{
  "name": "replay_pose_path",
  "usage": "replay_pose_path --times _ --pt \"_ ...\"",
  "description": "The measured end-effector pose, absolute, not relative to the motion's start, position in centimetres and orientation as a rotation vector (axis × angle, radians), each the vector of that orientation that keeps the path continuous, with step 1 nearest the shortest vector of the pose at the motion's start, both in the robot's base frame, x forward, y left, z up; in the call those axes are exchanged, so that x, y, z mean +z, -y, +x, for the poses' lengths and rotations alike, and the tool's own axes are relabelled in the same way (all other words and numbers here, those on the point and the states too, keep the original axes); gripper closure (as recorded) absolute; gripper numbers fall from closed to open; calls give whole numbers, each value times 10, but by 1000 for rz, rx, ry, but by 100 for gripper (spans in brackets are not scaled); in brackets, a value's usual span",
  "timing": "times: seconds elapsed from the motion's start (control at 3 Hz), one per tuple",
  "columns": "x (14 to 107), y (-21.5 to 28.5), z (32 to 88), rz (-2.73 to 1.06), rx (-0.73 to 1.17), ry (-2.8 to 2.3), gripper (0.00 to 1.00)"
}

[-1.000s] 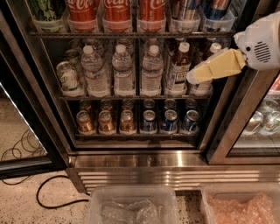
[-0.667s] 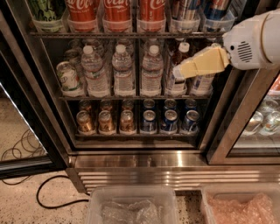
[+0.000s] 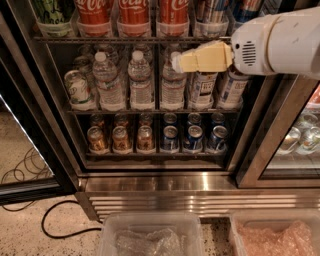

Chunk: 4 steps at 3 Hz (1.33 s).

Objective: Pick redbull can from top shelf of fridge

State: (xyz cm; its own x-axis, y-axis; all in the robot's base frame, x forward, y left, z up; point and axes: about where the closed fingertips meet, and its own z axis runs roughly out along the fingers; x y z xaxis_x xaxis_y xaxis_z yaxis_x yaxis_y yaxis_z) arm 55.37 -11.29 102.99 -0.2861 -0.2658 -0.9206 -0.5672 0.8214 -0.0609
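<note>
Redbull can point(image 3: 212, 9) – slim, blue-silver panels, on top shelf point(image 3: 100, 39). Gripper point(image 3: 177, 61) horizontal, pointing left, just below shelf – spread or pressed together: cannot tell.

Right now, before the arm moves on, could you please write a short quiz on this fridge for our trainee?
1. True or false: the claw hangs below the top shelf.
2. Just left of the redbull can stand: A cola cans, B gold cans, C squat blue cans?
3. Fill in: the water bottles stand on the ___ shelf.
Key: 1 true; 2 A; 3 middle.
</note>
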Motion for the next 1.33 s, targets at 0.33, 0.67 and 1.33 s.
replay_pose_path --times 0.33,0.67,1.33 --pt "1032 102 558 -591 351 -1850 0" --pt "1036 103 575 -535 368 -1815 0" --pt "1038 102 575 -525 365 -1812 0"
